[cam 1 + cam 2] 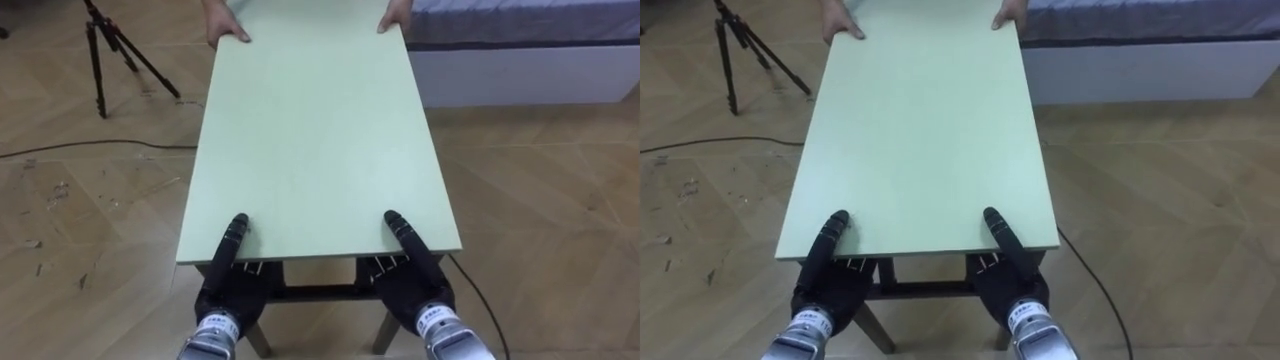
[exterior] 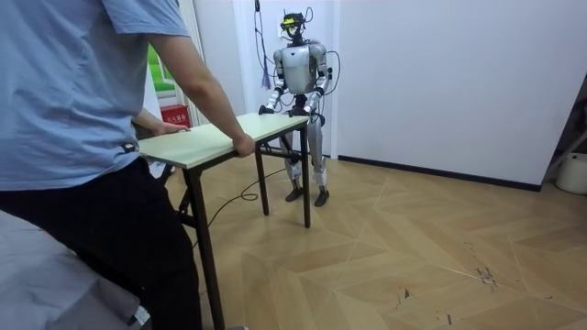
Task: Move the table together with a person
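- Right now the table [image 1: 320,130], with its pale green top, runs up the middle of the eye view, from the lower centre to the top edge of the frame.
- Your left hand [image 1: 228,285] sits at the lower left of the near edge. Its thumb lies flat along the tabletop and the rest of the hand is tucked beneath, so it clasps the edge of the table.
- Your right hand [image 1: 415,280], at the lower right of that edge, grasps the table in the same way, thumb on top and palm below.
- At the top of the frame, the person's two hands [image 1: 225,30] hold the far corners of the tabletop, one on each side.
- In the room view the person [image 2: 83,92] fills the left foreground in a blue shirt, leaning over that end with both arms down on the table.
- You stand upright at the opposite end, in the upper middle of the room view, close to the white wall.
- A black tripod [image 1: 105,50] stands on the wooden floor at the upper left of the eye view.
- A bed [image 1: 520,40] with a white base lies at the upper right, just beside the table's far corner.
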You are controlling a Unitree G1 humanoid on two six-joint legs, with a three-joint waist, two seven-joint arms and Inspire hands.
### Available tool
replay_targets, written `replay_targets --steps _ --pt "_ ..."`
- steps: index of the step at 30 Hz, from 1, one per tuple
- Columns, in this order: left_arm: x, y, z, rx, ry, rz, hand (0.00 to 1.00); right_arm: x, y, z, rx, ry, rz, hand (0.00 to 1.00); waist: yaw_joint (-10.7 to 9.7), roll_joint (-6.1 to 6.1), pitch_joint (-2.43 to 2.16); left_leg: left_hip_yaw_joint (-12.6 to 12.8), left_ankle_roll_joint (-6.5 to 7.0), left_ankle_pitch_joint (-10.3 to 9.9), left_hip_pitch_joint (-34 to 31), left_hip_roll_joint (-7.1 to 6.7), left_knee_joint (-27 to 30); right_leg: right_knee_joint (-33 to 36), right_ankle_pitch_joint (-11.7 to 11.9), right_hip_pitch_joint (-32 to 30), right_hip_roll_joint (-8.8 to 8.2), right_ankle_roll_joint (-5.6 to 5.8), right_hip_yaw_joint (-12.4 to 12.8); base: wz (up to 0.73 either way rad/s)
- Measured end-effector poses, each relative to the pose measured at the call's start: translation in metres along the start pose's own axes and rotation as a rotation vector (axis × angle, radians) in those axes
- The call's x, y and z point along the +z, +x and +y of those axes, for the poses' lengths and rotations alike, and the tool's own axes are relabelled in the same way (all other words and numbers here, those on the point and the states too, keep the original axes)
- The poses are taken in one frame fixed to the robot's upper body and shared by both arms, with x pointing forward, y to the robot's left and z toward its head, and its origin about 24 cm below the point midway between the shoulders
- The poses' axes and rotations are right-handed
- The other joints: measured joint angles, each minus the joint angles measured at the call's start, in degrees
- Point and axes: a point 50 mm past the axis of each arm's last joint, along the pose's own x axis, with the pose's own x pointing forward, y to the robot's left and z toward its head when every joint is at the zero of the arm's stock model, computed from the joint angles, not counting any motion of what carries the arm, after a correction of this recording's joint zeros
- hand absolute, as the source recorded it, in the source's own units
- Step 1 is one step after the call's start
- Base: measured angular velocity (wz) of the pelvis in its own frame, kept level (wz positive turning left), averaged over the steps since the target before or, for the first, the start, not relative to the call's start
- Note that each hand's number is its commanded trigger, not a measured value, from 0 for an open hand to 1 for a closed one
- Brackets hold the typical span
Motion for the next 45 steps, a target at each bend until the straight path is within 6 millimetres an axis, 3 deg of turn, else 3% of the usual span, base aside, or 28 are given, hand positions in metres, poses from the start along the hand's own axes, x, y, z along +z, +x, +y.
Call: replay_targets --steps 29,36,45 --pt "-0.004 -0.001 -0.002 -0.051 0.058 -0.005 1.00 0.001 -0.004 -0.002 0.057 -0.062 -0.061 1.00 -0.4 -0.63 0.50 -0.1 0.00 0.0 0.3 0.01 0.0 -0.1 0.0 0.4 0.05 0.07 0.0 0.00" --pt "-0.004 -0.002 -0.002 -0.055 0.057 -0.005 1.00 0.001 -0.006 -0.003 0.071 -0.063 -0.065 1.00 0.2 -1.20 0.89 0.1 -0.01 0.0 0.3 0.10 -0.1 -0.3 0.0 0.3 0.45 0.07 0.9 -0.03" --pt "-0.004 -0.009 -0.009 -0.090 0.046 -0.010 1.00 0.004 -0.012 0.003 0.109 -0.061 -0.074 1.00 1.4 -1.28 0.84 0.1 -0.01 0.0 -0.4 0.35 0.1 -0.1 0.1 -0.7 0.67 -0.10 1.5 -0.05"
